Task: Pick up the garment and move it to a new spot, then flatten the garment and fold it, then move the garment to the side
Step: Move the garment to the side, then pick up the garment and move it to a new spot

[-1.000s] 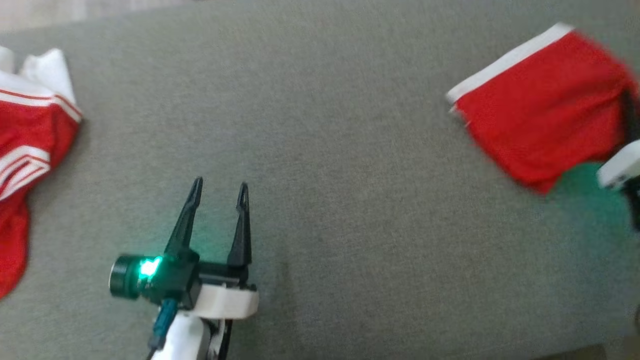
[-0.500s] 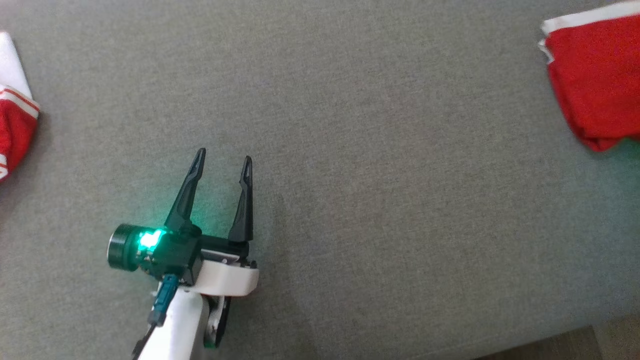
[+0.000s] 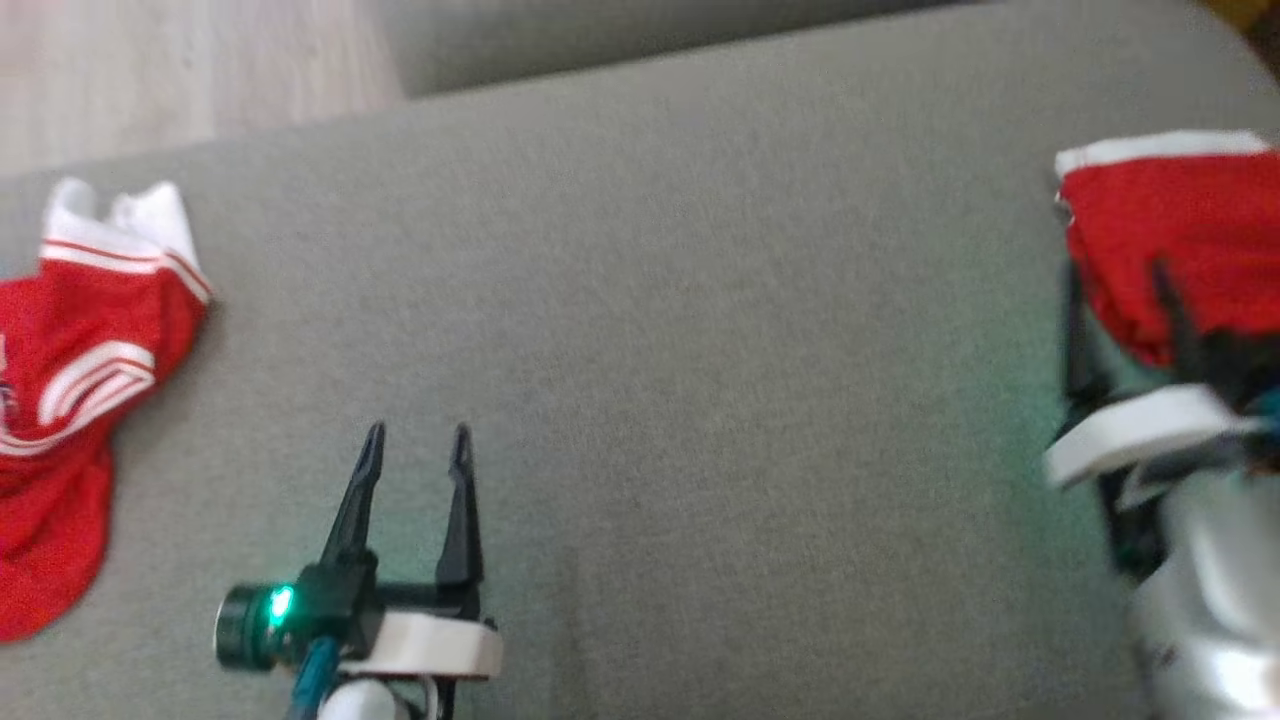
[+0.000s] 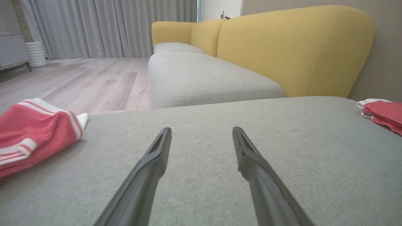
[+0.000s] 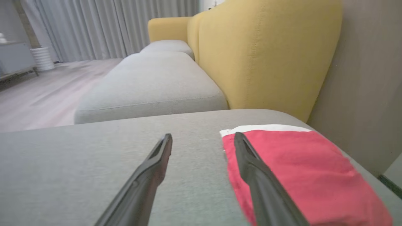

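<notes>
The last step looks all but done, I judge: the garment lies folded at the far right of the cushion, near its edge and close to the wall; it is a flat red packet with a white band along its far side, its edges fairly square, its lower corner blurred in the head view; the right gripper hovers at its near left corner, fingers well apart and holding nothing, one finger over the red cloth and the other over bare cushion; the left gripper is also spread wide and empty, low over the cushion, well apart from the garment; a striped garment lies crumpled at the left edge; the next move probably calls for drawing the right arm clear without dragging the fold.
</notes>
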Tool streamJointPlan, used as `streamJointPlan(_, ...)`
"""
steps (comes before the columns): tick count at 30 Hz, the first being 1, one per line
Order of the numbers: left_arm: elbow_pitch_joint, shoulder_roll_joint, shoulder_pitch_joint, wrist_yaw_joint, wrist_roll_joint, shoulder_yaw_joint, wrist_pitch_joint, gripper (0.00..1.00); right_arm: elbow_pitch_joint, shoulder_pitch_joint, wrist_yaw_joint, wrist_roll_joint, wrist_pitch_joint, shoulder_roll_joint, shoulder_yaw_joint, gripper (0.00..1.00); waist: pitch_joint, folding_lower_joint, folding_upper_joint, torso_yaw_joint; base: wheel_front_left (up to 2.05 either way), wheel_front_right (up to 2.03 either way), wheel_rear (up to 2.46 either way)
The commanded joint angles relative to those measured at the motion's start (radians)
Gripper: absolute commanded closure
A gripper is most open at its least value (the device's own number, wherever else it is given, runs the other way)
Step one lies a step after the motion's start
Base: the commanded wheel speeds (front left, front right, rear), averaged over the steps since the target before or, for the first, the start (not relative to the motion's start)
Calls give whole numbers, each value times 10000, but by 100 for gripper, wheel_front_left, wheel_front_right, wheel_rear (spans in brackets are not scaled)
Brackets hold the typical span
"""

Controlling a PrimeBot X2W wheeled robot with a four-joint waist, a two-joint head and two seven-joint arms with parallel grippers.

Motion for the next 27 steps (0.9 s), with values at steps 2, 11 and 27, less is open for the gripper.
streamJointPlan(2, -210, -16, 43, 150, -245, 382, -53, 0, -581, 337, -7, 181, -92, 203, 703, 0, -954, 3, 0, 374, 0, 0, 0)
streamJointPlan(11, -151, -19, 784, 514, -708, 828, -53, 0, -2000, 2645, -7, 152, -92, 1170, 1880, 0, -2175, 3, 0, 888, 0, 0, 0)
streamJointPlan(27, -52, -20, 1111, 451, -488, 922, -53, 0, -2508, 3932, -7, -818, -93, 1537, 1178, 0, -2735, 3, 0, 1168, 0, 0, 0)
